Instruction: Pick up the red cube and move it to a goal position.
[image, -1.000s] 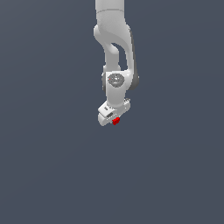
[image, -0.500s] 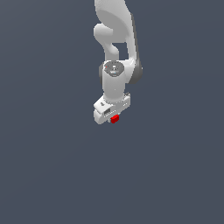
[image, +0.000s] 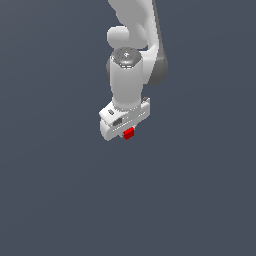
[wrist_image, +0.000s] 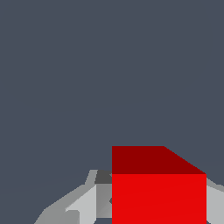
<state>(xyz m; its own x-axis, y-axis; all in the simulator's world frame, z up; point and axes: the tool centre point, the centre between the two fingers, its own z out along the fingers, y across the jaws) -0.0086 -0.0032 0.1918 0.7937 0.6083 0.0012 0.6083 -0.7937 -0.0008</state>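
The red cube (image: 129, 133) sits at the gripper's (image: 127, 134) six o'clock end, clamped between its closed fingers (wrist_image: 83, 205). Cube faces are plain; no writing or label is readable anywhere on the arm.

White arm (image: 131, 75) w/ rounded segments, grey joint cap, dark grey side; boxy white claw (image: 126, 131), grey fingers (wrist_image: 87, 203).

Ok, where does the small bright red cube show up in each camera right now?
Exterior view: the small bright red cube sits just under the white robot hand, near the picture's middle.
Wrist view: the cube fills the lower part of the picture, between the hand's grey fingers.
Shared landmark: the hand around the cube.
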